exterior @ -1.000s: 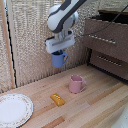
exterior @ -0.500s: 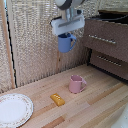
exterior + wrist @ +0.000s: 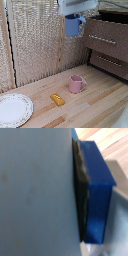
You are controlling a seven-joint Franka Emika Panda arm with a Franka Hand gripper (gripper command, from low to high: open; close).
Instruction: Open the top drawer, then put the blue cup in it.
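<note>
Blue cup (image 3: 73,25); pink mug (image 3: 76,84); yellow block (image 3: 57,99); white plate (image 3: 14,110) with patterned rim; dark brown top drawer (image 3: 106,39); light wood tabletop (image 3: 100,107).

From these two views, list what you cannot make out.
- The hand: in the exterior view the picture's top edge cuts it off above the blue cup; its fingers are unseen.
- The top drawer: the exterior view's right edge crops it, and whether it is open is unclear.
- Wrist view: a blurred grey surface fills most of it, hiding the pink mug, the plate and most of the table.
</note>
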